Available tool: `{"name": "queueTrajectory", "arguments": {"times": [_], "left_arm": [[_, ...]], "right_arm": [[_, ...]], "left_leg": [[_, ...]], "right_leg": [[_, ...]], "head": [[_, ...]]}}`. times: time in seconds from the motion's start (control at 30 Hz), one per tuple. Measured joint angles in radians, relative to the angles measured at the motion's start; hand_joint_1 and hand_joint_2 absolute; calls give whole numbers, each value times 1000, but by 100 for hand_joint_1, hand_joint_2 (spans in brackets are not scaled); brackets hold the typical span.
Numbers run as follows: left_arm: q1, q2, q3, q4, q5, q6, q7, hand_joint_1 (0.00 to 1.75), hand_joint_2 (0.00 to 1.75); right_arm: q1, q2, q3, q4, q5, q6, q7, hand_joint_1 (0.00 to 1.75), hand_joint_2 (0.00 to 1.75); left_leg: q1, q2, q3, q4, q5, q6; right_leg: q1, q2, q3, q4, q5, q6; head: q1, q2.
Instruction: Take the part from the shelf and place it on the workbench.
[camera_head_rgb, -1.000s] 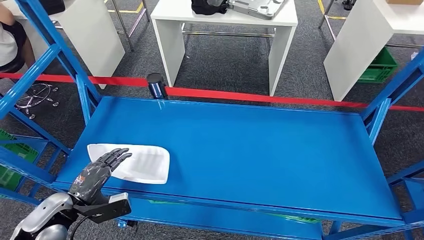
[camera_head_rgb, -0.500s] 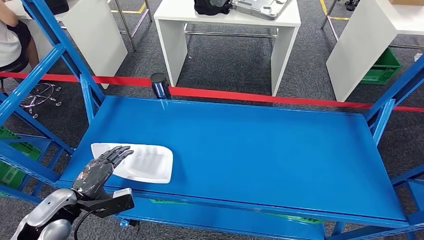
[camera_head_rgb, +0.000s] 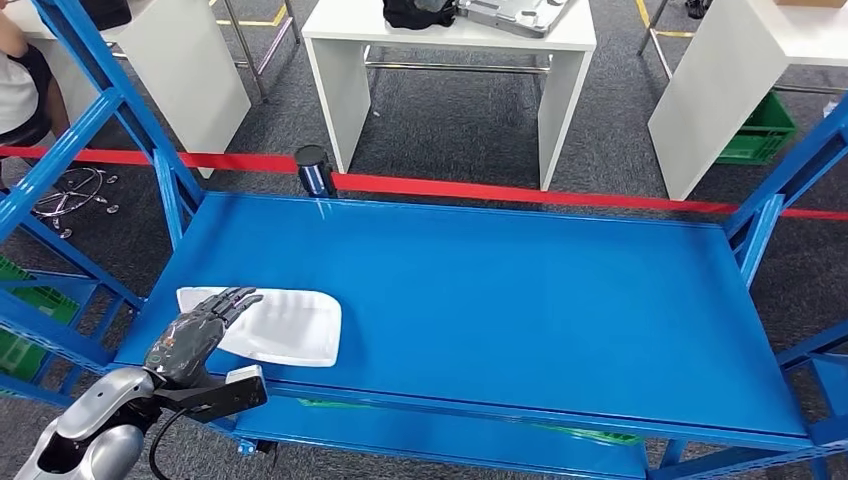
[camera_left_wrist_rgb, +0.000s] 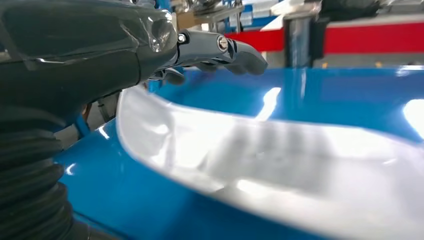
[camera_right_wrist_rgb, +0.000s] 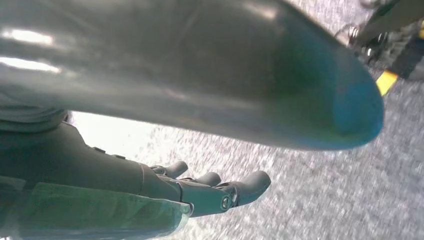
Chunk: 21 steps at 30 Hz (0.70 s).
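Left hand is stretched out over the near-left end of the white part, fingers spread apart and not wrapped round anything — from the left wrist view they look to hover just above the rim rather than touch it, though I can't be sure. Right hand hangs over grey carpet with its fingers loosely extended, holding nothing. So the task has barely started, I'd say: the part lies flat on the blue shelf, near its front-left corner, and grabbing it, lifting it and carrying it over to a surface are all left to do. Beyond the shelf from the part runs a red barrier tape with a dark post, and past that a white table — likely the workbench, just guessing. Blue uprights stand close to the part's left side, so that's the tight bit when lifting out.
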Motion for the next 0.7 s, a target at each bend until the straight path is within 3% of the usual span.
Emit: {"name": "queueTrajectory", "arguments": {"times": [0.1,0.2,0.23,0.27,0.3,0.37,0.4,0.47,0.6,0.63,0.7], "left_arm": [[-2,8,0,9,5,-1,-3,0,175],[-4,7,-2,18,6,-2,-3,0,175],[-3,7,-4,22,6,-2,-3,0,175],[-2,7,-6,25,6,-3,-4,0,175],[-2,6,-8,28,6,-3,-4,0,175],[-3,6,-10,34,8,-4,-4,0,175],[-3,7,-11,36,10,-4,-3,0,175],[-3,9,-11,42,13,-5,-3,0,175],[-11,9,-13,56,15,-4,-8,0,175],[-17,9,-14,61,13,-3,-11,0,175],[-32,8,-19,73,10,-2,-16,0,175]], "right_arm": [[1,0,1,0,0,2,-2,0,0],[1,-2,2,0,0,2,-2,0,0],[1,-2,2,0,0,3,-2,0,0],[2,-2,3,1,0,3,-2,0,0],[2,-2,3,1,0,3,-2,0,0],[2,-4,4,1,0,3,-3,0,0],[1,-4,4,2,1,4,-4,0,0],[1,-4,6,2,2,8,-7,0,0],[2,-3,6,3,2,13,-9,0,0],[1,-2,6,3,0,13,-10,0,0],[1,-1,6,4,-2,12,-10,0,0]], "left_leg": [[7,2,18,-29,18,15],[7,4,22,-39,25,22],[6,4,22,-39,25,22],[6,3,22,-38,25,22],[6,2,22,-37,24,21],[6,1,22,-29,19,15],[5,0,19,-21,13,9],[1,0,13,-7,5,0],[6,-1,1,14,-11,-13],[8,-1,-13,46,-31,-19],[13,0,-70,169,-92,-31]], "right_leg": [[1,-2,-15,30,-17,7],[1,-2,-99,207,-95,-2],[0,-2,-124,259,-111,0],[-1,-2,-133,278,-113,6],[-3,-2,-123,259,-100,15],[-8,-4,-56,125,-47,33],[-8,-3,-24,63,-27,34],[-6,-3,6,4,-12,24],[-9,-2,6,3,-9,1],[-12,-2,7,2,-9,-3],[-12,-2,8,2,-9,-6]], "head": [[2,0],[5,0],[5,0],[5,0],[6,0],[6,0],[6,0],[5,0],[4,0],[4,0],[3,0]]}}
